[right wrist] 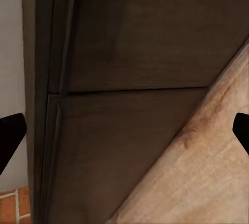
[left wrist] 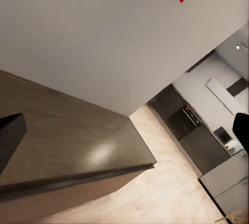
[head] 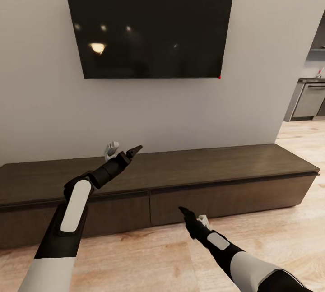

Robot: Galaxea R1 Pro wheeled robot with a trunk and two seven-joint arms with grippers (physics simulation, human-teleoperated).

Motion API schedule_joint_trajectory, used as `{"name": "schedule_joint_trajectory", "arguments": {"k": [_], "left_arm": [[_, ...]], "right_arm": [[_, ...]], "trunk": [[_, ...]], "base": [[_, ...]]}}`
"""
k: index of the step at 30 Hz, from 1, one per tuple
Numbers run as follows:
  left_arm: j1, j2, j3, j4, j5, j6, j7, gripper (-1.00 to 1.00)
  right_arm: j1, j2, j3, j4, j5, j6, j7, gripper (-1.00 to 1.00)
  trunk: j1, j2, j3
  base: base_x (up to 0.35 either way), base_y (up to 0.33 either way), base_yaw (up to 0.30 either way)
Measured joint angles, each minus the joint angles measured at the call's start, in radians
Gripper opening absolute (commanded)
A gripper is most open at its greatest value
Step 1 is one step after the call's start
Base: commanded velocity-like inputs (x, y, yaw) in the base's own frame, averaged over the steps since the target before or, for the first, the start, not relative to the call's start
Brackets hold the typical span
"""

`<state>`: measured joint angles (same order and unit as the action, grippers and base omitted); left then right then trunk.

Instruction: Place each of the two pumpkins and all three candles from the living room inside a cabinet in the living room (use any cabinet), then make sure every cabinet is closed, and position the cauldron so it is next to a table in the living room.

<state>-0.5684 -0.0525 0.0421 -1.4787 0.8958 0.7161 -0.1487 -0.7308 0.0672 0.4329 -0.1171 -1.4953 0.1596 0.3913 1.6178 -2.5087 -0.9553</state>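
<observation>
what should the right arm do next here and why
Probably ease the right gripper forward to the top edge of the cabinet drawer front just ahead. It's empty, its fingers spread wide in the right wrist view, and both drawer fronts look shut, so nothing can go inside yet.

Home living room, wall-mounted television, long low dark cabinet, wood floor, kitchen beyond

Two dark fingertips frame the cabinet's closed drawer fronts, apparently above pale wood floor.
</observation>
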Motion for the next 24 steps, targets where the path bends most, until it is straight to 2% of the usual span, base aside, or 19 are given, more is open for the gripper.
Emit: {"name": "schedule_joint_trajectory", "arguments": {"k": [3,6,9,10,13,17,22,24], "left_arm": [[0.0,0.001,0.001,0.0,0.008,0.002,0.0,1.0],[0.0,0.001,0.002,0.0,0.01,0.003,-0.001,1.0],[0.0,0.003,0.002,0.0,0.011,0.004,-0.001,1.0],[0.0,0.012,0.004,0.0,0.011,0.005,-0.002,1.0],[0.0,0.027,0.008,0.0,0.012,0.006,-0.002,1.0],[0.0,0.043,0.024,0.001,0.012,0.007,-0.002,1.0],[0.0,0.054,0.039,0.002,0.011,0.008,-0.004,1.0],[0.0,0.057,0.04,0.002,0.012,0.009,-0.004,1.0]], "right_arm": [[0.0,0.0,0.002,-0.009,0.005,-0.003,0.008,1.0],[0.001,0.0,0.003,-0.012,0.007,-0.005,0.055,1.0],[0.002,-0.001,0.004,-0.011,0.006,-0.006,0.146,1.0],[0.003,-0.001,0.003,-0.01,0.004,-0.003,0.233,1.0],[0.003,0.0,-0.002,-0.008,0.002,-0.004,0.303,1.0],[0.003,-0.001,-0.014,-0.008,-0.009,-0.005,0.332,1.0],[0.003,-0.001,-0.102,-0.008,-0.092,-0.001,0.337,1.0],[0.003,-0.001,-0.124,-0.009,-0.111,0.0,0.338,1.0]], "trunk": [[0.0,0.0,0.0],[0.0,0.0,0.0],[0.0,0.0,0.0],[0.001,0.0,-0.004],[0.002,-0.001,-0.015],[0.004,-0.002,-0.031],[0.006,-0.003,-0.05],[0.007,-0.003,-0.058]], "base": [[0.0,0.0,0.0],[0.0,0.0,0.0],[0.0,0.0,0.0],[0.0,0.0,0.0],[0.0,0.0,0.0],[0.0,0.0,0.0],[0.0,0.0,0.0],[0.0,0.0,0.0]]}}
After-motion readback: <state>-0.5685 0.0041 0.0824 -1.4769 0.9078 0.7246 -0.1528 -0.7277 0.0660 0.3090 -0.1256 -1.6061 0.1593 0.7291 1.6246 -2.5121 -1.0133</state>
